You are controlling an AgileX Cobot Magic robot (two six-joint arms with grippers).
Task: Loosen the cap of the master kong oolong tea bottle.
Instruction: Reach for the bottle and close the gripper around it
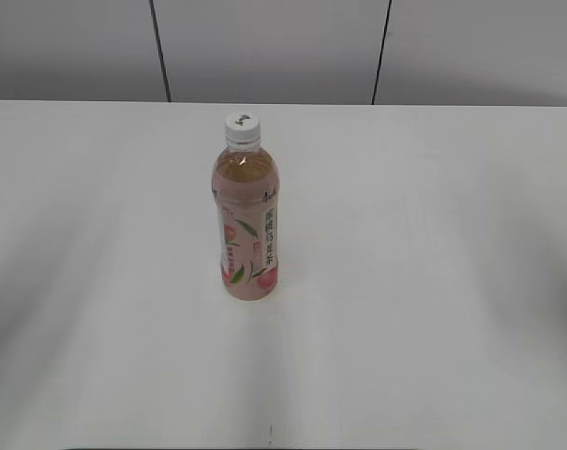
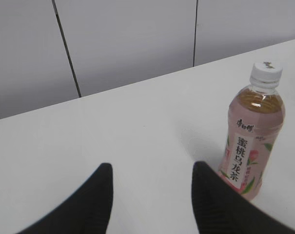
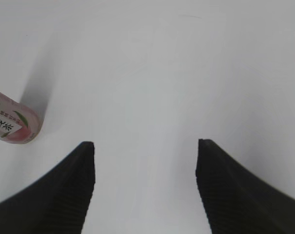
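Note:
The master kong oolong tea bottle [image 1: 246, 225] stands upright near the middle of the white table, pink label facing me, amber tea showing above it. Its white cap [image 1: 243, 125] sits on the neck. In the left wrist view the bottle [image 2: 252, 136] is at the right, just beyond the right finger, with the cap [image 2: 266, 72] on top. My left gripper [image 2: 152, 168] is open over bare table, holding nothing. The right wrist view catches only the bottle's lower part at the left edge. My right gripper [image 3: 145, 146] is open wide and empty. Neither arm shows in the exterior view.
The white table [image 1: 433, 281] stretches to all sides of the bottle. A grey panelled wall [image 1: 274, 47] with dark seams runs behind the table's far edge.

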